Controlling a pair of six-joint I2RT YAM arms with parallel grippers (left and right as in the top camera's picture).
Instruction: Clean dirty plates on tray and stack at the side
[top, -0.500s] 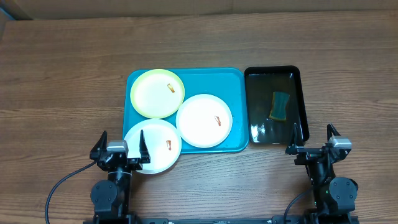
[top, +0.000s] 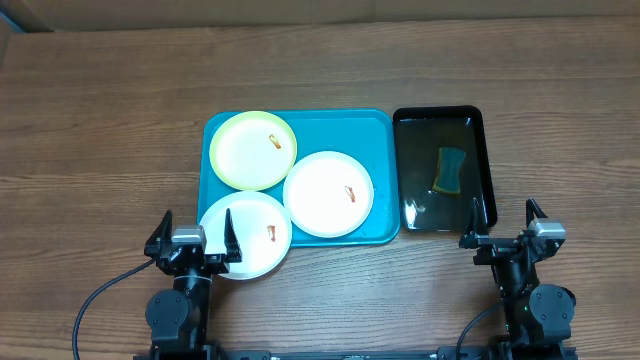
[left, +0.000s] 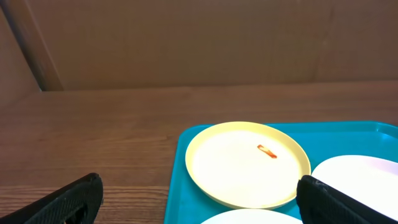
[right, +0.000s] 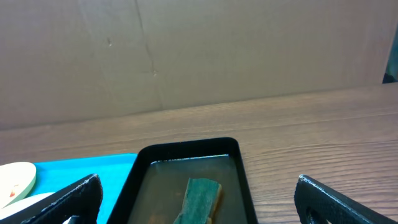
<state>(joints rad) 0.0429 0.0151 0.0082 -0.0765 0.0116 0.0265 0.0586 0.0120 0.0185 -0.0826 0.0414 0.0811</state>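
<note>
A turquoise tray (top: 370, 130) holds three plates, each with a small orange-red smear. The pale yellow-green plate (top: 252, 150) lies at its far left and shows in the left wrist view (left: 245, 163). One white plate (top: 328, 193) lies at the tray's middle. The other white plate (top: 250, 235) overhangs the near left corner. My left gripper (top: 195, 238) is open and empty at the near edge, just by that plate. My right gripper (top: 505, 235) is open and empty, near the black tray's front end.
A narrow black tray of water (top: 480, 160) stands right of the turquoise tray, with a green sponge (top: 450, 170) in it; the sponge also shows in the right wrist view (right: 199, 199). Bare wooden table lies left, right and behind. A cardboard wall stands at the back.
</note>
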